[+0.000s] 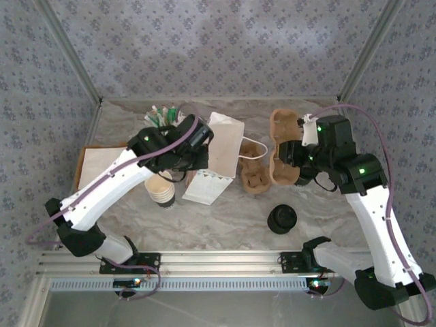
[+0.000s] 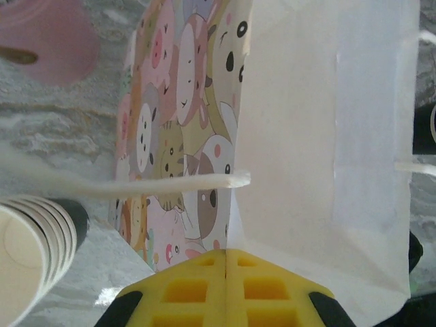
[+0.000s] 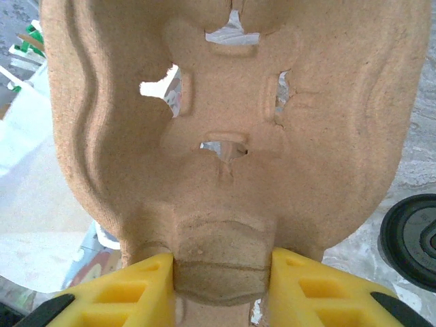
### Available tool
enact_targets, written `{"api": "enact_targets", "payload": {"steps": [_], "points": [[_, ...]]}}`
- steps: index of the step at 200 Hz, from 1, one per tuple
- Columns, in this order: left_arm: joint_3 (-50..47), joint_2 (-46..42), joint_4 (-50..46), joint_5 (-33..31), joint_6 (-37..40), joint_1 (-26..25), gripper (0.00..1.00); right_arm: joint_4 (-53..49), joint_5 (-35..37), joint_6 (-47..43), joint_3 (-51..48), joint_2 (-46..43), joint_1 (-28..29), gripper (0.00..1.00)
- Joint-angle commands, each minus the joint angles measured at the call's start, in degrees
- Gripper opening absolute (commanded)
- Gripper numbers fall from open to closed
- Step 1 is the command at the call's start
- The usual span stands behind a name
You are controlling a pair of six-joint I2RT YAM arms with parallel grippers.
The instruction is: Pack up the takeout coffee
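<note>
The lidded black cup of the takeout coffee stands upright on the marbled surface [image 1: 225, 221], right of centre and towards the near edge, apart from both arms; in the right wrist view its rim [image 3: 412, 238] sits at the right, beyond the held tray. The right gripper [image 1: 294, 153] has its jaws clamped on the rim of a brown moulded-pulp cup carrier [image 1: 283, 146], which is lifted and tilted right of centre, towards the far edge. From the right wrist, the gripper [image 3: 223, 272] has a yellow pad on each side of a bulge in the carrier's edge [image 3: 225, 136]. A second brown pulp carrier [image 1: 255, 174] lies just beside it, nearer the centre. The left gripper [image 1: 203, 144] is at the left edge of an upright white paper bag [image 1: 226, 143] near the middle of the surface. In the left wrist view the jaws of the gripper [image 2: 225, 272] are drawn together on the bag's edge [image 2: 306, 136], and a white cord handle [image 2: 170, 184] crosses in front. A face of the bag is printed with cartoon animals [image 2: 177, 136]. A stack of nested white paper cups [image 1: 161, 191] stands left of centre, under the left arm. A pink cup of green-and-white sticks [image 1: 163, 116] stands by the far edge on the left.
</note>
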Motion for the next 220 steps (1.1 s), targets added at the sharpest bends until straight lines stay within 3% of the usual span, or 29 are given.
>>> {"api": "enact_targets", "payload": {"steps": [1,90,167,220], "points": [[-2.9,-2.0,0.6,-2.9,-5.2,-2.3,0.0,-1.5,-1.2,0.8,2.8,-0.9,-0.5,0.37],[-7.5,-5.8,9.8,-4.7,-11.1,-10.0,0.0,-4.0,-4.5,2.0,14.8,2.9,-0.6,0.37],[-20.1,-14.3,22.9,-5.7,-15.9,-10.6,0.0,1.6,-13.4,7.0,19.4,8.0,0.4,0.36],[-26.9,-19.6,27.2,-7.6,-18.5,-10.5,0.02,6.8,-14.2,10.8,20.3,13.0,5.5,0.35]]}}
